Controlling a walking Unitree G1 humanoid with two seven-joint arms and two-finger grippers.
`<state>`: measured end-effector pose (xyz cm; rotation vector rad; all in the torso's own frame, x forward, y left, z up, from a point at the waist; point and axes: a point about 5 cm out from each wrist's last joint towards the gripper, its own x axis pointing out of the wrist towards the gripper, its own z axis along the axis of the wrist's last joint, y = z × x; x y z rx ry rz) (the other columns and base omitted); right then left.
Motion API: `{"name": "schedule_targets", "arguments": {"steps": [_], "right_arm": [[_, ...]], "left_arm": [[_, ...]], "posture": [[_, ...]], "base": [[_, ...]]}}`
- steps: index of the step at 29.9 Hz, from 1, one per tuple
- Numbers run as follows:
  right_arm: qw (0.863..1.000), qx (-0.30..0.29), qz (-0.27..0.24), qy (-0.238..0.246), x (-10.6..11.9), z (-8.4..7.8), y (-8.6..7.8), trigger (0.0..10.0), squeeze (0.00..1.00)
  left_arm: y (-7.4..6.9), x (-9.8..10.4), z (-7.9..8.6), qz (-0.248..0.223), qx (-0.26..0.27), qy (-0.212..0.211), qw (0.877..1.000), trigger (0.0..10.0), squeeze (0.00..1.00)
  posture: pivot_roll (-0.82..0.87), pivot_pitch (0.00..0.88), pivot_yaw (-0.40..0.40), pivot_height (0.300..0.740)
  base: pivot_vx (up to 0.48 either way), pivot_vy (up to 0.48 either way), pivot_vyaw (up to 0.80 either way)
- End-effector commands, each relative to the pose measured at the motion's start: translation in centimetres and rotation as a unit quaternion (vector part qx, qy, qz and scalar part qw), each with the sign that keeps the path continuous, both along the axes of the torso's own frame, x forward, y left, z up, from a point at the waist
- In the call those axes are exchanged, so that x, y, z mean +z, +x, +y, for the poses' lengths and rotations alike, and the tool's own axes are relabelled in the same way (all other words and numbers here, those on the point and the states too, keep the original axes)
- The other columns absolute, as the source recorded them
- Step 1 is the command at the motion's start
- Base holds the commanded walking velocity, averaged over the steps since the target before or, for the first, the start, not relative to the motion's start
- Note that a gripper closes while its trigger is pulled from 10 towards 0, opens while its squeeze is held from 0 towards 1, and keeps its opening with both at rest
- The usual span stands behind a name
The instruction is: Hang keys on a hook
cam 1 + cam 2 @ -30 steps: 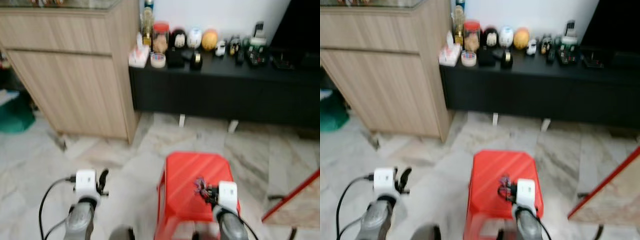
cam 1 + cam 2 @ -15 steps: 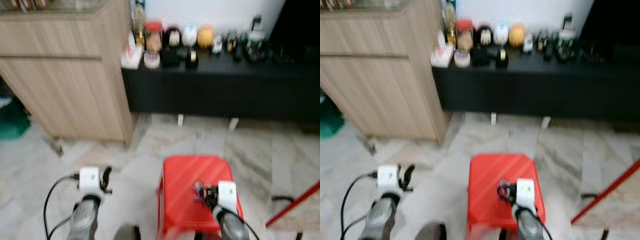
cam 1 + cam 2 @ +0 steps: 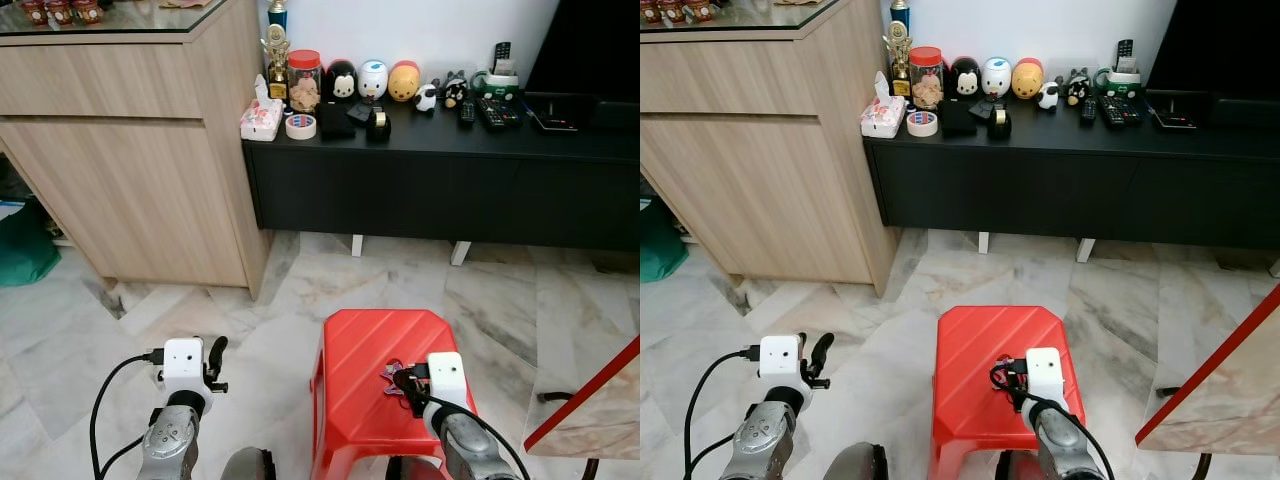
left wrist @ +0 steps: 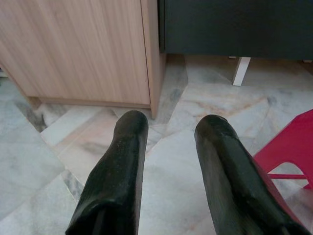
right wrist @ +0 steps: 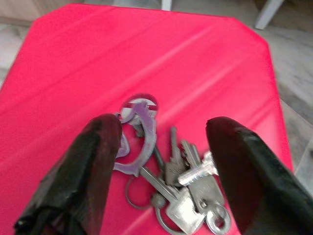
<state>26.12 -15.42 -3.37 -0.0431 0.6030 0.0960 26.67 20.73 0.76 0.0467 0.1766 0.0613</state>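
Right tool (image 5: pixel 164 147) spread wide, keys (image 5: pixel 171 186) between fingers on stool (image 5: pixel 73 63).

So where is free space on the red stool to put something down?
The red stool is bare across its back and left part. The keys lie near its front right, between the open fingers of the right claw, so that corner is crowded.

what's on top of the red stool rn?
A bunch of keys lies on the red stool, between the open fingers of the right end effector. The stool top beneath the end effector is visible.
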Motion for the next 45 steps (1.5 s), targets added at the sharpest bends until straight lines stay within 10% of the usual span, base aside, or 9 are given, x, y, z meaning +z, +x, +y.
{"name": "schedule_targets", "arguments": {"steps": [1,5,6,33,34,35,45], "right_arm": [[1.0,0.008,0.008,-0.005,0.1,0.0,0.2,10.0,1.0],[1.0,0.016,0.011,-0.013,0.1,0.0,0.3,10.0,1.0],[0.999,0.028,0.016,-0.021,0.1,0.1,0.3,10.0,0.0],[0.99,0.114,0.066,-0.051,-0.4,1.6,0.0,10.0,0.0],[0.99,0.113,0.069,-0.056,-0.6,1.6,-0.1,9.0,0.0],[0.99,0.106,0.074,-0.06,-0.7,1.4,-0.3,0.0,0.0],[0.99,0.097,0.085,-0.061,-1.4,0.9,-1.2,0.0,0.0]], "left_arm": [[-0.3,-0.2,0.3,0.003,0.001,0.002,1.0,10.0,0.0],[-0.4,0.0,0.3,-0.003,-0.001,0.004,1.0,10.0,0.0],[-0.4,0.1,0.3,-0.008,-0.002,0.004,1.0,10.0,0.0],[-1.5,2.3,-0.2,-0.055,-0.012,0.014,0.998,10.0,0.0],[-1.4,2.4,-0.2,-0.053,-0.013,0.014,0.998,10.0,0.0],[-1.4,2.4,-0.2,-0.052,-0.014,0.014,0.998,10.0,0.0],[-0.8,2.6,-0.4,-0.045,-0.02,0.017,0.999,10.0,0.0]], "posture": [[0.01,0.076,-0.014,0.627],[0.02,0.092,-0.017,0.627],[0.02,0.106,-0.021,0.627],[0.09,0.209,-0.03,0.627],[0.09,0.208,-0.028,0.627],[0.08,0.205,-0.027,0.627],[0.07,0.186,-0.018,0.627]], "base": [[0.0,0.0,0.0],[0.0,0.0,0.0],[0.0,0.0,0.0],[0.0,0.0,0.0],[0.0,0.0,0.0],[0.0,0.0,0.0],[0.0,0.0,0.0]]}}
